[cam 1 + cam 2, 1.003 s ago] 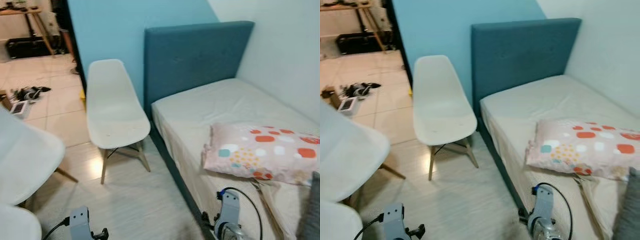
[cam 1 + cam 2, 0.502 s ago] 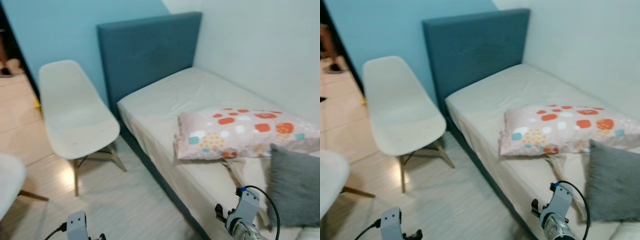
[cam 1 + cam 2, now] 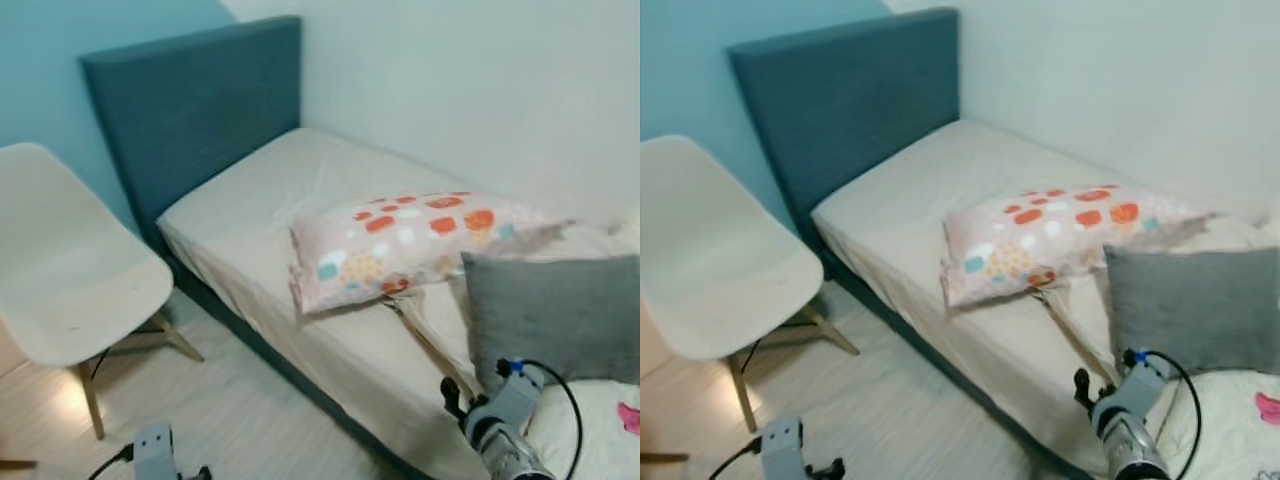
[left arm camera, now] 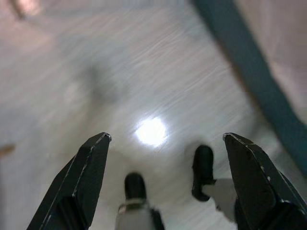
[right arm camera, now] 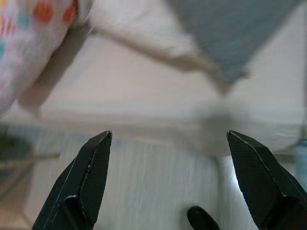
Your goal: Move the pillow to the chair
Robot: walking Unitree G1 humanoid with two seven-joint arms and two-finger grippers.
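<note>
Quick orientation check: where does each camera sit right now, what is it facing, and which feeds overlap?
Head stereo pair: looks down at the spotted pillow on the bed, white chair at left; both arms at the bottom edge.
Left wrist: aims at the floor; left claw open.
Right wrist: faces the bed edge; right claw open.
Shared: the right wrist and head views both catch the pillow and the grey cushion.

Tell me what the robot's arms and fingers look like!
Both arms are silver metal. The right arm has a black cable looping off it with a small blue bit on top. Each gripper, left and right, has two long, black, pointed fingers.
</note>
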